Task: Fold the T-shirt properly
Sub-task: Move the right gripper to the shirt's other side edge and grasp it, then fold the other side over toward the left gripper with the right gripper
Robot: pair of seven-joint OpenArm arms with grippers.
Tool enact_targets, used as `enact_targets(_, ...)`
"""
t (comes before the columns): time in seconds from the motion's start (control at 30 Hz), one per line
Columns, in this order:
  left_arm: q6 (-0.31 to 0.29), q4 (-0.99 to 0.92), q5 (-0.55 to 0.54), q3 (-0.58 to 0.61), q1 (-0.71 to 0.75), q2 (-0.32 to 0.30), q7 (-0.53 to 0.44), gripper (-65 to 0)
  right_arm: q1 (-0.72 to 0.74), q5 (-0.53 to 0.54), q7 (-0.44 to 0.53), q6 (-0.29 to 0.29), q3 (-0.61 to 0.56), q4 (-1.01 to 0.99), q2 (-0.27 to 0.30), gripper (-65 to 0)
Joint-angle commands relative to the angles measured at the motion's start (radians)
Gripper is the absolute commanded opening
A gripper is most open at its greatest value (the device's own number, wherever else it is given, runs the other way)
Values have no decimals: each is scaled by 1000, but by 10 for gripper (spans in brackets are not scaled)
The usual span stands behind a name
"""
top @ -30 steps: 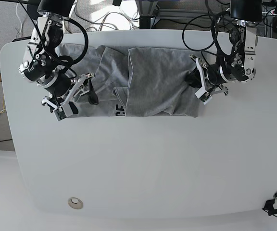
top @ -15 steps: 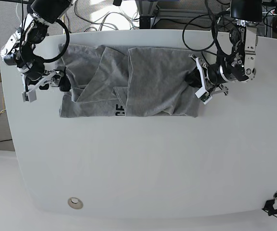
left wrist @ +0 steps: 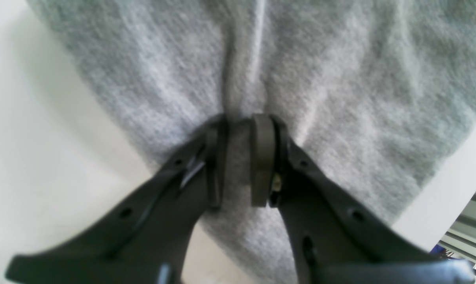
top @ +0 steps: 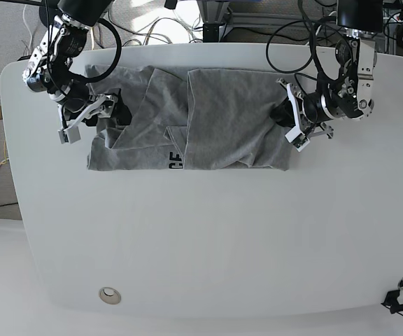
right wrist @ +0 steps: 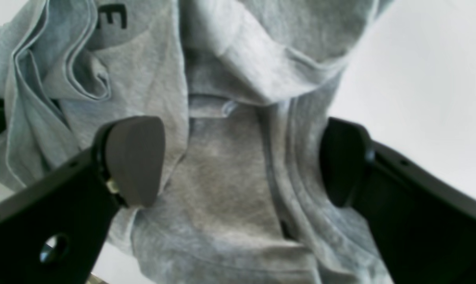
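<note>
Grey heathered cotton T-shirt [top: 208,119] lies across the far half of the white oval desk [top: 208,238], partly folded: one side panel is already turned over the middle, and a scrap of black lettering peeks out at the near hem. The shirt's other end, on the base view's left, is bunched in loose, uneven folds, with a sleeve or hem layer doubled back on itself.

The left end effector [left wrist: 240,157] is pressed together on a ridge of the fabric at the shirt's edge, pinching it between dark pads. The right end effector [right wrist: 238,161] stands spread wide over the crumpled end, its two pads on either side of a ribbed seam and gripping nothing.

By my reading the fold is roughly midway. The rumpled side wants smoothing and turning in to match the first panel, then the narrowed shirt needs folding across its length. Loose layers there may slip or catch unevenly.
</note>
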Motion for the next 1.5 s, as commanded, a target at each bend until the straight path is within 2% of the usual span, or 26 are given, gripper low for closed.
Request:
enact_targets(0.0, 2, 3, 27, -2, 2, -10, 35, -559, 4, 1, -13, 4, -25, 13, -8, -72)
enact_targets(0.2, 2, 3, 27, -2, 2, -10, 35, -559, 5, 1, -13, 2, -64, 13, -37, -73)
enact_targets(0.37, 2, 3, 28, -2, 2, -10, 35, -559, 10, -1, -13, 1, -84, 13, -67, -172)
enact_targets(0.5, 2, 3, 28, -2, 2, -10, 35, -559, 10, -1, 2, 1, -119, 13, -70, -220)
enact_targets(0.57, 2, 3, 28, -2, 2, -9, 35, -559, 10, -4, 18, -1, -121, 10, -70, -295)
enact_targets(0.63, 2, 3, 30, -2, 2, -9, 35, -559, 10, -4, 30, -2, -121, 12, -70, -443)
enact_targets(0.7, 2, 3, 30, -2, 2, -9, 35, -559, 13, -4, 30, -2, -121, 13, -67, -632)
enact_targets(0.73, 2, 3, 30, -2, 2, -9, 35, -559, 18, -4, 30, -4, -121, 24, -64, -650)
enact_targets(0.83, 2, 3, 30, -2, 2, -9, 35, -559, 19, -5, 24, -10, -121, 88, -48, -650)
enact_targets(0.93, 2, 3, 30, -2, 2, -7, 35, -559, 2, -5, 22, -100, -122, 216, -47, -650)
enact_targets(1.0, 2, 3, 30, -2, 2, -7, 35, -559, -4, -4, -7, -137, -153, 300, -45, -650)
enact_targets(1.1, 2, 3, 31, -2, 2, -7, 35, -559, -7, -2, -56, -152, -216, 388, -45, -650)
enact_targets(1.2, 2, 3, 31, -2, 2, -6, 35, -559, -11, -2, -56, -152, -286, 398, -48, -650)
enact_targets(1.3, 2, 3, 31, -2, 2, -7, 35, -559, -22, -2, -56, -179, -371, 409, -53, -650)
enact_targets(1.47, 2, 3, 31, -2, 2, -6, 35, -559, -25, -1, -56, -192, -461, 420, -122, -650)
